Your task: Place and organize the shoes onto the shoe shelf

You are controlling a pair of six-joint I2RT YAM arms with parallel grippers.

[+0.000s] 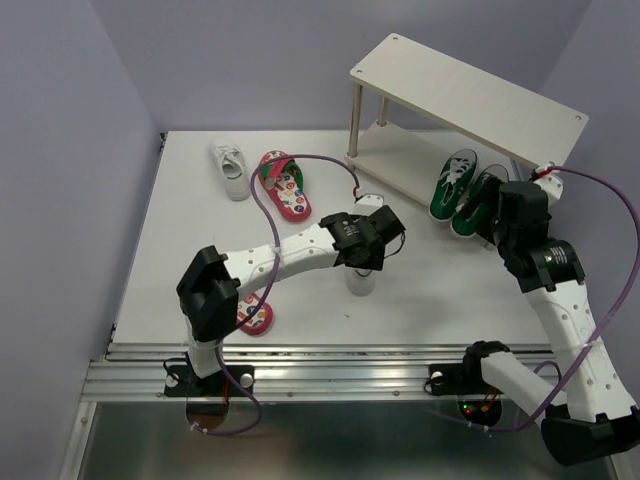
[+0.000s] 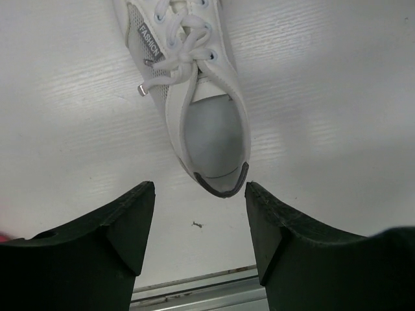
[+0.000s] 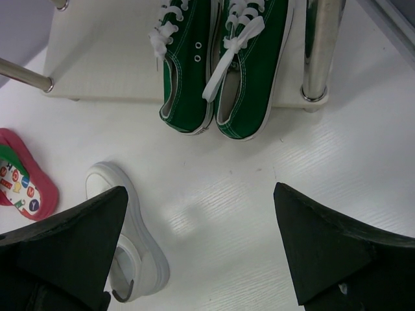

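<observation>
Picking looks in hand: the left gripper (image 2: 199,191), fingers spread wide and empty, hovers at the heel of a white lace-up sneaker (image 2: 211,129) and must descend, clamp, then carry it to the beige two-tier shelf (image 1: 470,90).

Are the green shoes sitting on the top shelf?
No, both green shoes sit side by side on the shelf's lower board.

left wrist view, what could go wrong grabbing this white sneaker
The open left pincer lines up only with the heel of the white sneaker; pinched there, the toe may droop or slip. The green sneakers overhang the lower shelf board at the heels; a nudge could tip them off.
</observation>
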